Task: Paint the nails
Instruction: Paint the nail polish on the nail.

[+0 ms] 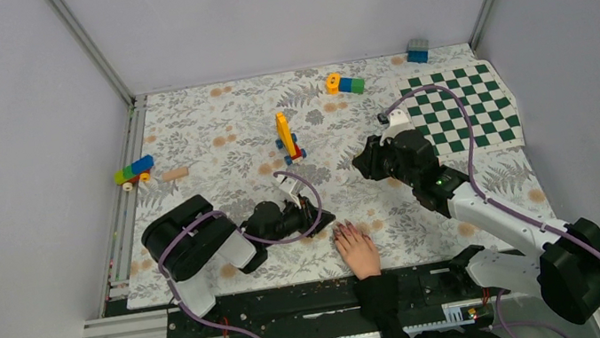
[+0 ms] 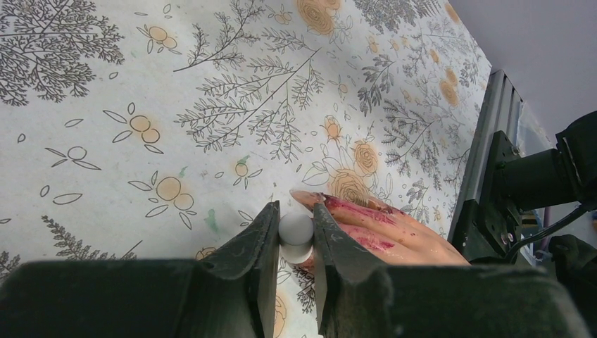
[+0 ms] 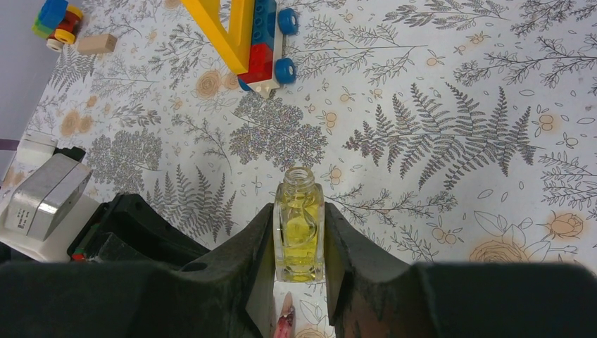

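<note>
Over floral cloth (image 1: 208, 120), left jaws clamp white cap (image 2: 296, 236), right jaws yellow bottle (image 3: 299, 225).

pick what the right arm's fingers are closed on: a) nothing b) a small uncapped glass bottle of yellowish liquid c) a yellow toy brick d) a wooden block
b: in the right wrist view the fingers pinch a small clear bottle of yellow liquid, its neck open.

Purplish-red nails (image 2: 341, 205), floral-patterned tablecloth (image 2: 141, 105)
</note>
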You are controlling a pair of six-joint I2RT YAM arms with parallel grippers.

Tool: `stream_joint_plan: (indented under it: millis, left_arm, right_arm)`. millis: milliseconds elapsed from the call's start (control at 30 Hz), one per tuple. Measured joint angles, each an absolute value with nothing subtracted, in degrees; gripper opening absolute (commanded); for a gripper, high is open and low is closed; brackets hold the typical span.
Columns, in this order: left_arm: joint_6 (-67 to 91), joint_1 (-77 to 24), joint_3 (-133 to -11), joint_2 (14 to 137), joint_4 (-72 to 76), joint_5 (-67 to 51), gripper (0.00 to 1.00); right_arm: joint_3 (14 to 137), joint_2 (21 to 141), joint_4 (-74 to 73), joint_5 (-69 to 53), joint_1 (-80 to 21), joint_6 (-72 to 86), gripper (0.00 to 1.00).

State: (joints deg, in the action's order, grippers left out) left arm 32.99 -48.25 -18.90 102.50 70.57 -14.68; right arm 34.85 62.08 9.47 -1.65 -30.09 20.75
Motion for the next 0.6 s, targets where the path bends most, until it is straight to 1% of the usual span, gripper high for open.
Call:
stream_joint_plan:
  millis: [600]
  left_arm:
    - [33.0,-47.7,-19.9,103.4,70.6,-14.7,0.00]
  right_arm:
    - [34.9,63.3,9.5,-1.8,-30.1,20.8,0.00]
